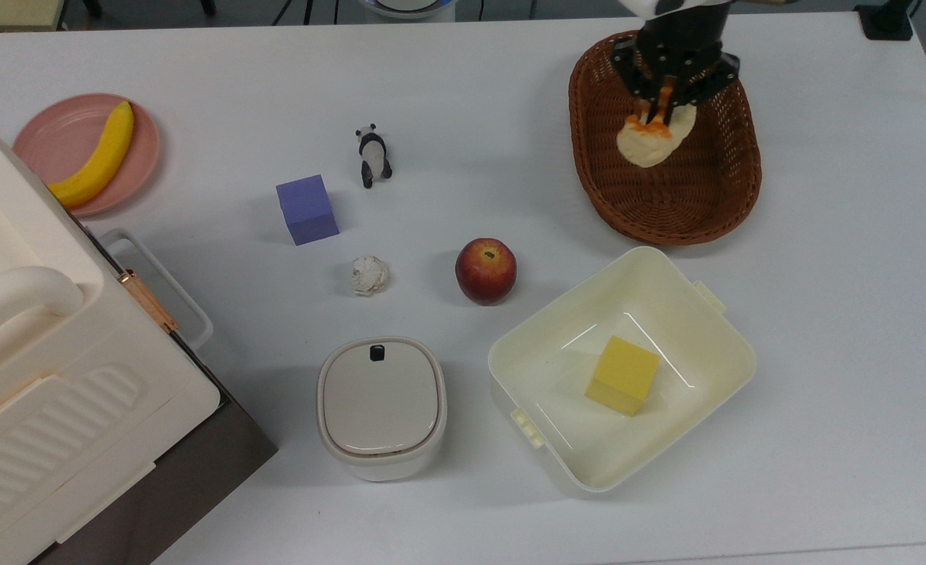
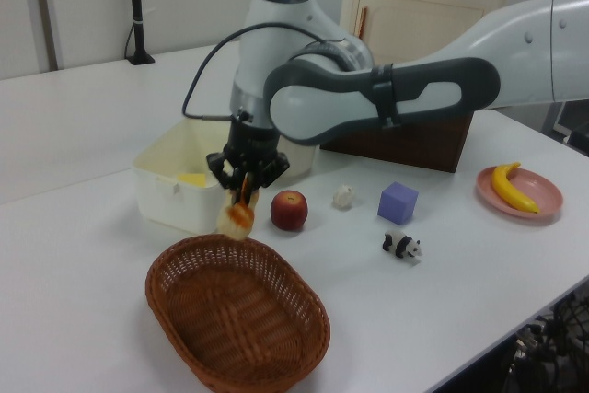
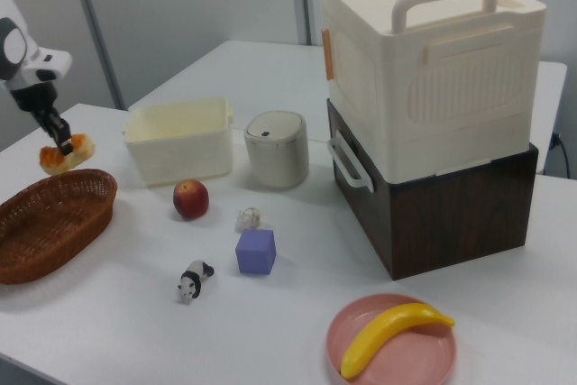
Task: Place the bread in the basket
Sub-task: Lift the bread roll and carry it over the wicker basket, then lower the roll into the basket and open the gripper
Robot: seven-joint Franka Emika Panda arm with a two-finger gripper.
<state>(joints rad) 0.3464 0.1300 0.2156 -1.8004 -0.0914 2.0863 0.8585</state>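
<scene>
Pinching the bread (image 1: 648,140) between its two fingers, the gripper (image 1: 661,102) hangs in the air above the basket (image 1: 714,196), clear of the weave. In the top view the loaf shows pale underneath with an orange patch at the fingers, and it lies over the basket's inside, toward the end nearest the top view's upper edge. In the left view the gripper (image 2: 244,196) holds the bread (image 2: 236,219) just above the basket's (image 2: 276,352) far rim, not touching it. In the right view the bread (image 3: 63,159) hangs from the gripper (image 3: 63,145) over the basket (image 3: 45,232), with a gap between them.

Taking the basket as the landmark in the top view: a cream tub (image 1: 714,345) sits just below it on the white table (image 1: 840,314), near but apart, with a yellow block (image 1: 622,375) inside. An apple (image 1: 486,271) lies to the basket's lower left, and a crumpled paper ball (image 1: 370,275) farther out the same way. A toy panda (image 1: 372,155) and a purple cube (image 1: 307,209) stand well to the basket's left. A lidded round pot (image 1: 381,406) sits far to its lower left. A pink plate (image 1: 47,141) with a banana (image 1: 94,157) on it is farthest from the basket, at the top view's left, beside a large cream box (image 1: 31,392) resting on a dark brown base (image 1: 188,479).
</scene>
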